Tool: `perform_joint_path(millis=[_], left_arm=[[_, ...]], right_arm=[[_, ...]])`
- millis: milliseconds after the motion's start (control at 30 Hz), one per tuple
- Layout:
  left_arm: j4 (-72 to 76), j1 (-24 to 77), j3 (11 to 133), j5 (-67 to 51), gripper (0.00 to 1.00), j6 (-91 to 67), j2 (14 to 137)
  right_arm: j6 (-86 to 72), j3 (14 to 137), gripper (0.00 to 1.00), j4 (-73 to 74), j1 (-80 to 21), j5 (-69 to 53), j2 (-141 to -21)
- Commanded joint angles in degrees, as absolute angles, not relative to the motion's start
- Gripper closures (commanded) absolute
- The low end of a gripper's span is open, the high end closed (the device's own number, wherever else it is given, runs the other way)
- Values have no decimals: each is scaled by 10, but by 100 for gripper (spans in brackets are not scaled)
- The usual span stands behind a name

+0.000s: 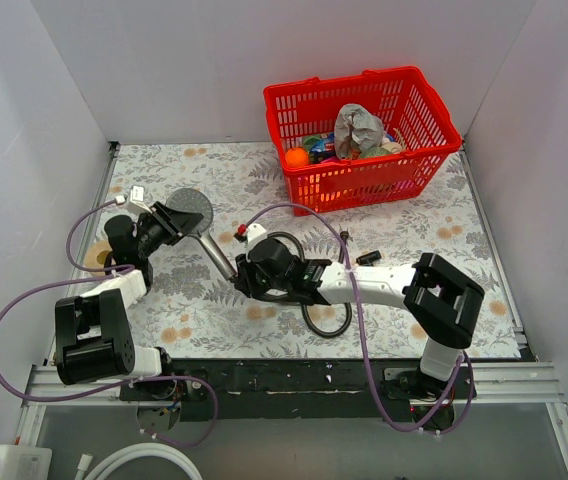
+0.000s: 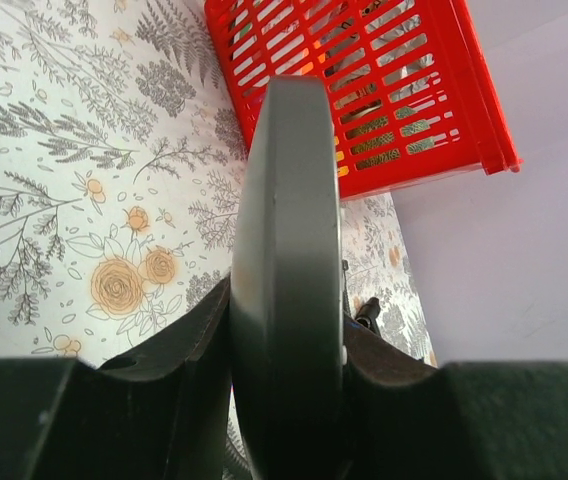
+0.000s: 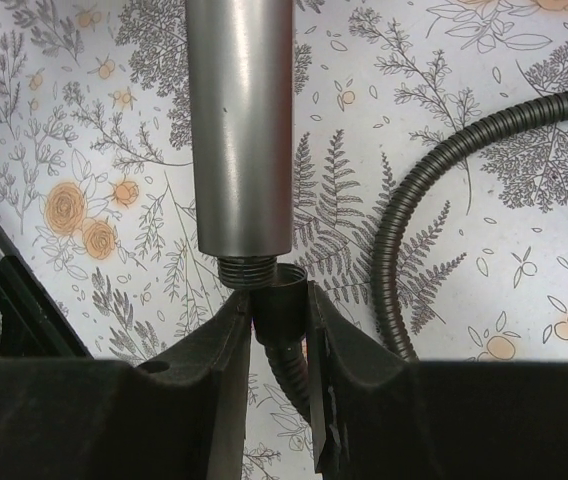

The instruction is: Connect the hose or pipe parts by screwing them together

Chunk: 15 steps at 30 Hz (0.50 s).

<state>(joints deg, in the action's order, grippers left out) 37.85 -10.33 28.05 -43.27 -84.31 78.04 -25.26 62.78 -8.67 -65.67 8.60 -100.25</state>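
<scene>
The grey shower head (image 1: 192,210) is held off the table with its handle (image 1: 219,255) slanting toward the right arm. My left gripper (image 1: 169,220) is shut on the round disc, which shows edge-on (image 2: 284,230) between the fingers of the left gripper (image 2: 286,350). In the right wrist view the handle (image 3: 242,130) ends in a bare threaded stub (image 3: 247,272). My right gripper (image 3: 279,310) is shut on the black hose's nut (image 3: 282,295), whose rim sits just right of the thread and slightly off line. The black hose (image 3: 414,230) loops on the table (image 1: 326,318).
A red basket (image 1: 364,135) full of odds and ends stands at the back right, also in the left wrist view as the basket (image 2: 364,90). Purple cables (image 1: 24,300) trail off both arms. A white corrugated hose (image 1: 144,462) lies below the table's near edge.
</scene>
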Motion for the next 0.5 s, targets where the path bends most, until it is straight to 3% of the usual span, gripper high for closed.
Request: perform_joint_path(millis=[0, 467], left_arm=[[367, -84, 270, -534, 100, -805, 767], [387, -80, 272, -574, 100, -807, 797]], right_arm=[[-316, 657, 99, -254, -615, 128, -984], [-373, 568, 99, -416, -588, 28, -963]])
